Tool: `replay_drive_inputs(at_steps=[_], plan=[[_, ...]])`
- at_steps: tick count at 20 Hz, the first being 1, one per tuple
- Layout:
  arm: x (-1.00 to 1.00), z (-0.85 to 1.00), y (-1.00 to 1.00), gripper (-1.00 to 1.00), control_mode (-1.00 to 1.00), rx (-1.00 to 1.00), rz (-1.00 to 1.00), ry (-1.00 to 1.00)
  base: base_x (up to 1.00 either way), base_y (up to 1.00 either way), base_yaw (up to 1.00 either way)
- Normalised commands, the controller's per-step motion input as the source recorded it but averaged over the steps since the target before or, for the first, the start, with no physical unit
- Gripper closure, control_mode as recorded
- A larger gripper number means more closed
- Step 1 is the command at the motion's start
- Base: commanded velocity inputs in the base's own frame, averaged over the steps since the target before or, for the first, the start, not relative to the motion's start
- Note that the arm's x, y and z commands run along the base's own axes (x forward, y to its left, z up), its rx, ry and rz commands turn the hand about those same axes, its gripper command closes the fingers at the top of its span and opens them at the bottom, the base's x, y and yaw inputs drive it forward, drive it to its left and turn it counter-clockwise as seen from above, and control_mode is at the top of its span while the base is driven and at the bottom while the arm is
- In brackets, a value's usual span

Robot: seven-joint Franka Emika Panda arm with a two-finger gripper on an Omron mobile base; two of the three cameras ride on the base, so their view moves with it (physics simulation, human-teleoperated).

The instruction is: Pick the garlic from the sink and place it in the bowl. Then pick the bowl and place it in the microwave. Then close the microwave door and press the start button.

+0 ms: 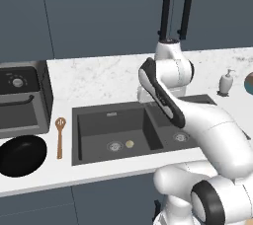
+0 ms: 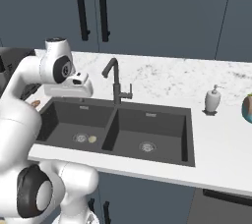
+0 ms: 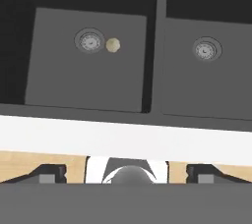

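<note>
- Judging from how things lie, the task is at its very start: the garlic (image 1: 129, 144) is on the floor of the sink (image 1: 89, 135), not yet picked up, so every step is left to do.
- The garlic sits in the sink's left basin, just beside that basin's round metal drain (image 1: 114, 145), on the side toward the divider between the two basins. In the hand view it shows as a small pale dot (image 3: 113, 45) right next to the drain.
- It looks like a small, roundish, cream-tan lump, much smaller than the drain ring beside it, and it stands out clearly against the dark grey sink floor.
- The bowl (image 1: 22, 156) is empty. It is wide, shallow and glossy black, and it rests on the counter to the left of the sink, beyond a wooden spoon (image 1: 60, 136) that lies between bowl and sink.
- The gripper (image 3: 127, 175) hangs well above the sink, looking down over the front rim into both basins. Its two dark tips sit wide apart at the bottom of the hand view with nothing between them, so the pincer reads as spread and carrying nothing.
- A dark faucet (image 2: 115, 83) rises behind the sink's divider, and a soap dispenser (image 2: 213, 100) stands on the counter to the sink's right.
</note>
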Motion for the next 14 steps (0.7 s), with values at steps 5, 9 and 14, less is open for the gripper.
replay_drive_inputs(at_steps=[5,9,14], plan=[[0.2,-1.0,0.69,-1.0,-1.0,-0.07,0.04,0.21,0.0,0.0,0.0],[0.76,-1.0,0.25,-1.0,-1.0,-0.02,0.0,0.15,0.0,0.0,0.0],[0.76,-1.0,0.06,-1.0,-1.0,-0.05,0.0,0.15,0.0,0.0,0.0]])
